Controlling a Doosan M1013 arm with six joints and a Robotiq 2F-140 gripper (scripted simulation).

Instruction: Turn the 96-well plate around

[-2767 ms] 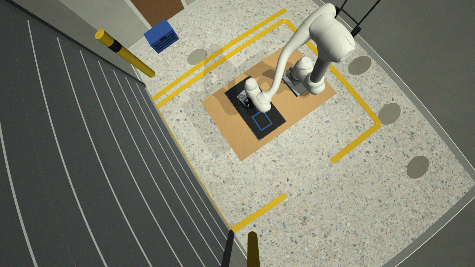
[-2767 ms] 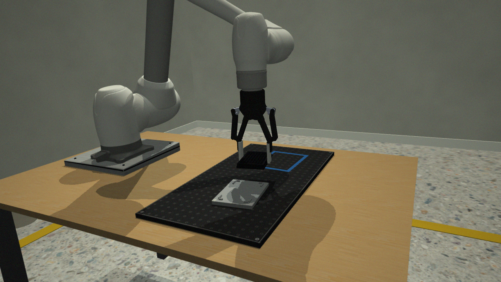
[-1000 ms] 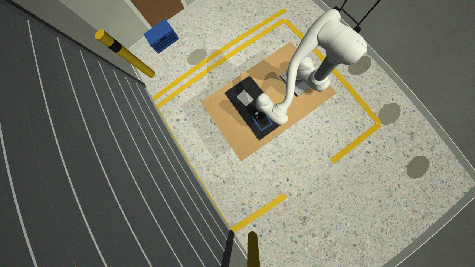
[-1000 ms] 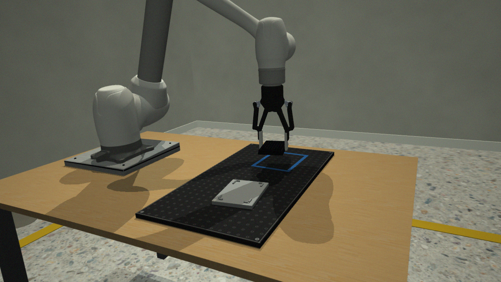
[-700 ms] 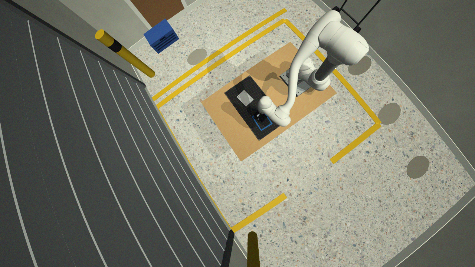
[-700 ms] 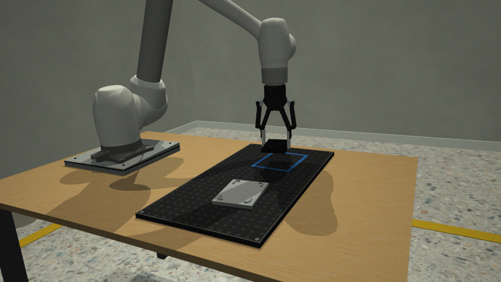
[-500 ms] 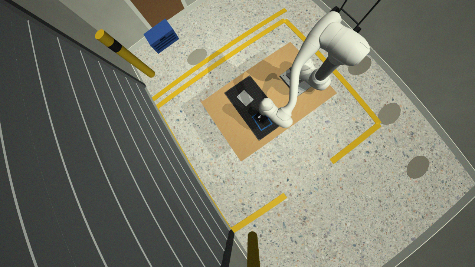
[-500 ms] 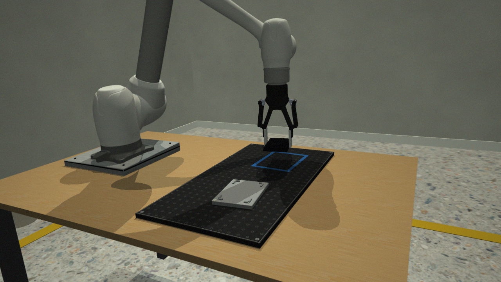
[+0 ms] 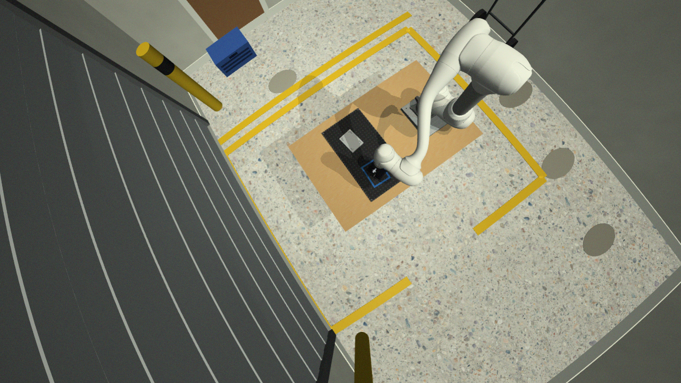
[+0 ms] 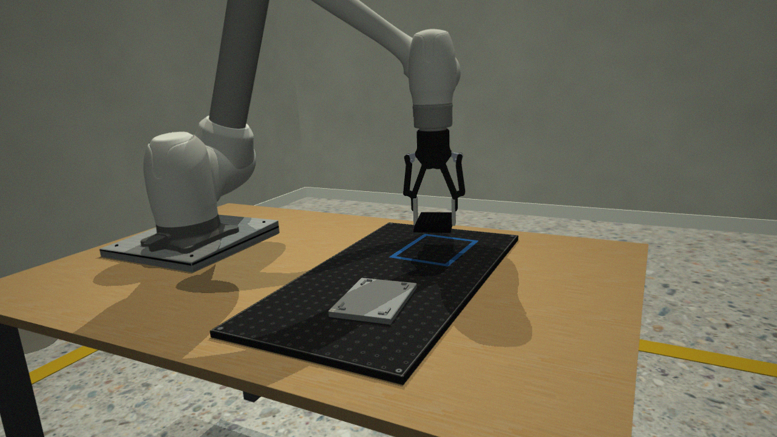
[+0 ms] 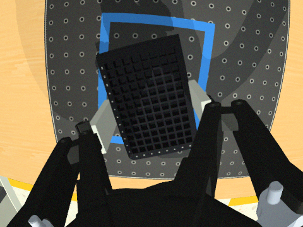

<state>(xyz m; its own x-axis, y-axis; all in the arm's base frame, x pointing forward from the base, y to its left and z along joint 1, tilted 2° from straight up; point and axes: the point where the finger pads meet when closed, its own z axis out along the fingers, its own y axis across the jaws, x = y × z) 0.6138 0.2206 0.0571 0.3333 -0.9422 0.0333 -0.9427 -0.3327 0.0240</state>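
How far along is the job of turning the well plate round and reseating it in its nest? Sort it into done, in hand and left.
Done: the grey plate nest lies bare, so the black 96-well plate is out of it. In hand: the black gripper is shut on the plate, held in the air above the blue taped outline, skewed to its sides. Left: completing the half turn and seating the plate flat in the nest.

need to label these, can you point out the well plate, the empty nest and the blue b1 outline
well plate point(image 11: 149, 101), wrist view, middle of its well grid
nest point(image 10: 374, 296), exterior view, bare top face
B1 outline point(image 10: 403, 252), exterior view, its left tape edge
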